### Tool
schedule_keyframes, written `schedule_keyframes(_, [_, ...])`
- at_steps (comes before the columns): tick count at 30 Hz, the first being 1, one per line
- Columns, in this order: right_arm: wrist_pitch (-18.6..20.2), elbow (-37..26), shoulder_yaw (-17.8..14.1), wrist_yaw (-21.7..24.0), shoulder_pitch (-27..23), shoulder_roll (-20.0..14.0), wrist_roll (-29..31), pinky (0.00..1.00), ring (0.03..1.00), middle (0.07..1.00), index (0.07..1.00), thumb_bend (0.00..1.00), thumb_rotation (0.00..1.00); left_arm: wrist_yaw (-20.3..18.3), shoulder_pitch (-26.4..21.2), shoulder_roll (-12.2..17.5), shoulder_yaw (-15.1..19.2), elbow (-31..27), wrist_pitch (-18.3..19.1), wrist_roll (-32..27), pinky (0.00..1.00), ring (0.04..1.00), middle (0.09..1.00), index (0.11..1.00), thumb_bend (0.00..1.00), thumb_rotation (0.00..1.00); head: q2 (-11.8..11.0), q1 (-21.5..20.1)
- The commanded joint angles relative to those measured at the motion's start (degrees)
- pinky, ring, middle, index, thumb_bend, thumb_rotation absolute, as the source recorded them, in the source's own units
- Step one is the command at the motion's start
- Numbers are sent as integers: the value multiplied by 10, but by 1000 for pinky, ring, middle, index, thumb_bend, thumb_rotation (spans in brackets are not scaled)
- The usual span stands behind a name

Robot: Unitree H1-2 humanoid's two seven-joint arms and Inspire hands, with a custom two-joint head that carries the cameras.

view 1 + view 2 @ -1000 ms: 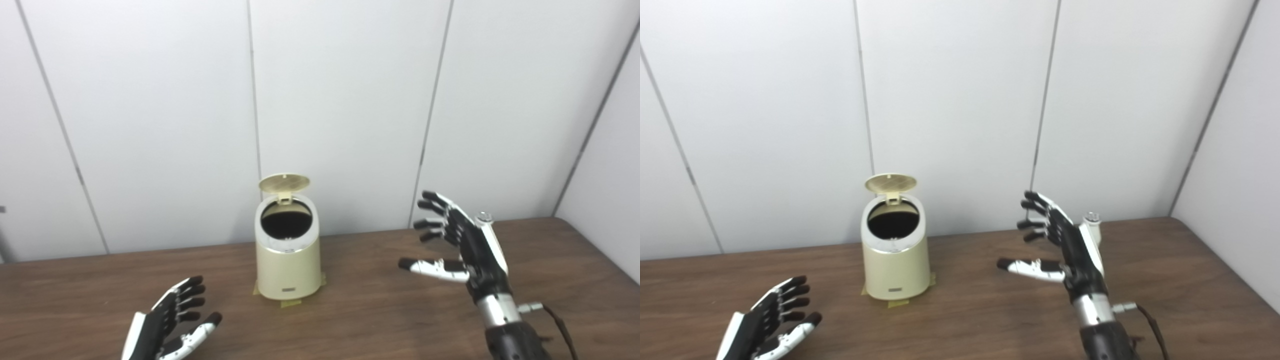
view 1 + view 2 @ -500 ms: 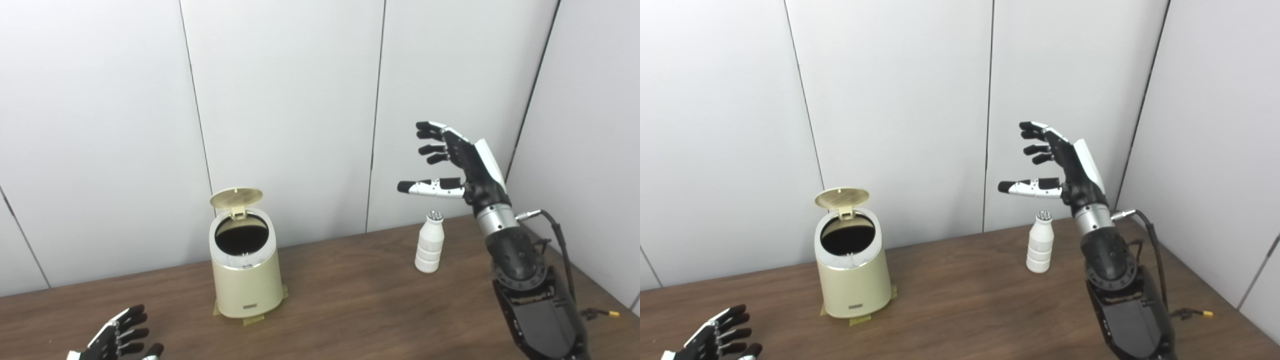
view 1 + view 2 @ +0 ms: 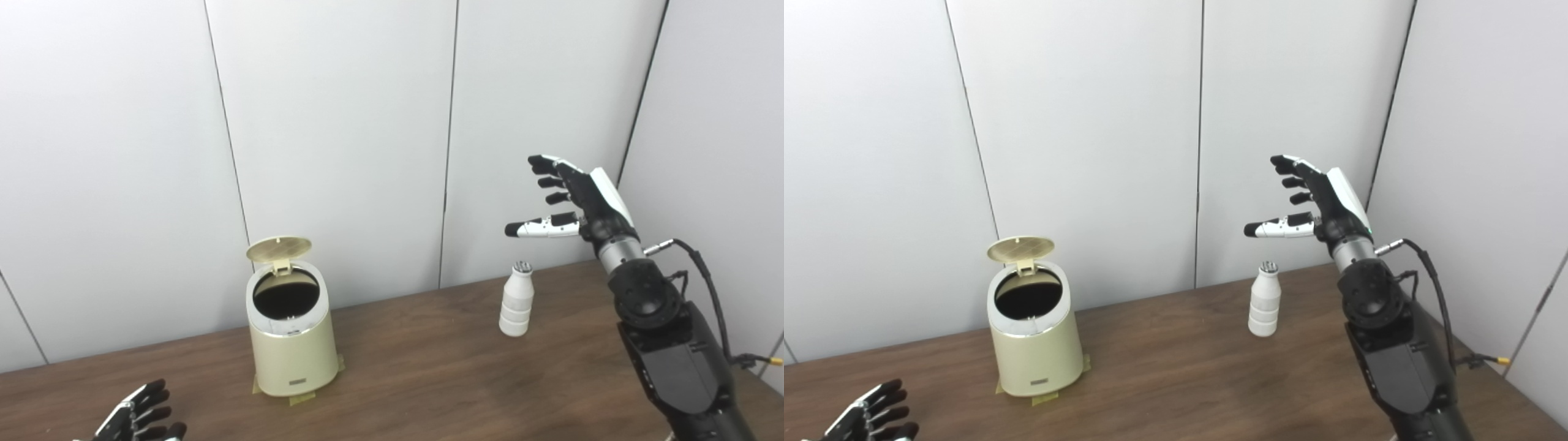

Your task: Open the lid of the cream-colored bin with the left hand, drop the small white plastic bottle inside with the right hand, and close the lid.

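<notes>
- The right hand (image 3: 579, 199) is raised in the air with its fingers (image 3: 551, 181) spread wide and its thumb stretched out sideways; it holds nothing.
- The bottle (image 3: 516, 300) stands upright on the tabletop (image 3: 429, 380) below the thumb's tip, clear of the fingers with open air between them.
- The bottle is white with a ribbed body and a silvery top, and it sits toward the far right part of the tabletop, near the wall (image 3: 343, 122).
- The right forearm, black with a cable looping off its side, rises from the lower right corner just to the right of the bottle, not touching it.
- The left hand (image 3: 866, 419) lies low at the bottom left corner, only partly in view; its fingers (image 3: 885, 398) are apart and slightly curled, with nothing in them.
- The bin (image 3: 291, 343) stands on the tabletop between the two hands, nearer the left one and well apart from the bottle.
- The lid (image 3: 278, 250) is swung up on its rear hinge, so the dark round mouth is open to view.
- Strips of yellowish tape (image 3: 300, 398) show at the bin's foot on the wood.
- Neither hand touches the bin.
</notes>
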Motion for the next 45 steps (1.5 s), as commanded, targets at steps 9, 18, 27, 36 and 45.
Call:
schedule_keyframes(9, [-19, 54, 5, 4, 6, 6, 31, 689, 807, 872, 877, 788, 247, -3, -13, 11, 3, 1, -23, -3, 655, 738, 803, 838, 504, 225, 3, -1])
schedule_keyframes(18, [-29, 99, 8, -10, 15, 21, 38, 696, 799, 872, 890, 786, 212, -5, -14, 9, 6, 1, -20, -4, 657, 738, 795, 831, 557, 292, 3, -1])
schedule_keyframes(27, [-75, 145, 3, -27, 20, 34, 51, 681, 786, 870, 875, 796, 162, -12, -14, 11, 6, 5, -24, -4, 621, 719, 786, 818, 563, 289, 4, -1])
schedule_keyframes(36, [-101, 195, 7, -79, 17, 51, 41, 634, 734, 808, 830, 790, 67, -12, -14, 13, 4, 6, -27, 3, 605, 705, 777, 805, 568, 297, 4, -1])
schedule_keyframes(45, [-175, 254, 24, -141, 9, 59, 13, 585, 654, 717, 725, 769, 0, -9, -11, 11, 5, -1, -22, 5, 608, 701, 770, 806, 567, 280, 6, 1])
